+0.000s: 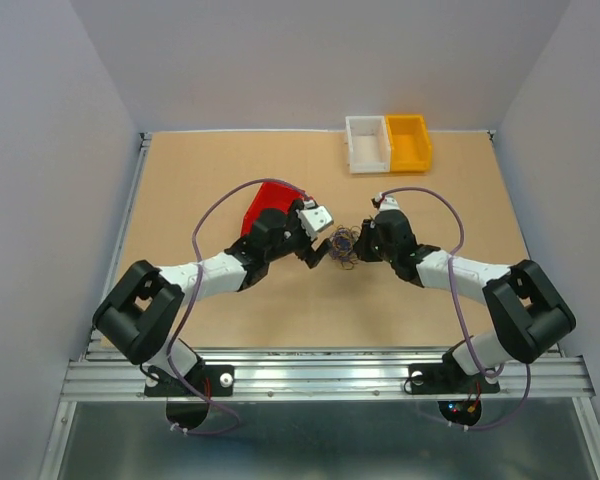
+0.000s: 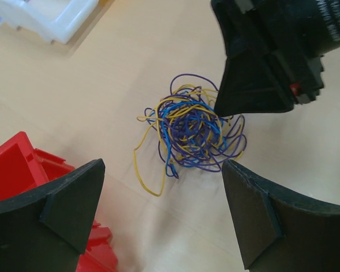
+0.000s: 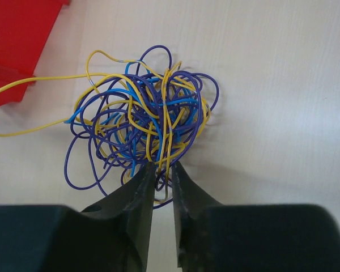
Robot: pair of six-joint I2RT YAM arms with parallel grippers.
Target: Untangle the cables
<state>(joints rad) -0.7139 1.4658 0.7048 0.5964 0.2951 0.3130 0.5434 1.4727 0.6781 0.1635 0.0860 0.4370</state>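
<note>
Top view: the cables [image 1: 343,243] lie as one small clump on the table [image 1: 180,180], just right of the red bin [image 1: 265,203]. The left gripper [image 1: 317,254] sits between that bin and the clump. The right gripper [image 1: 366,240] meets the clump on the side away from the bin. A white bin [image 1: 367,143] and a yellow bin [image 1: 408,142] stand touching each other, well beyond the red bin and to its right, at the far edge.

Left wrist view: the left fingers are spread wide, one in front of the red bin and the other away from it. The clump lies beyond the gap, and neither finger touches it. Blue, purple and yellow strands knot together, and one yellow loop trails toward the bin. The right gripper's tip dips into the clump's side farthest from the bin.

Right wrist view: the right fingers are almost pressed together, pinching a few yellow strands at the clump's near edge. Two long yellow strands run out toward the red bin, and the upper one crosses its edge.
</note>
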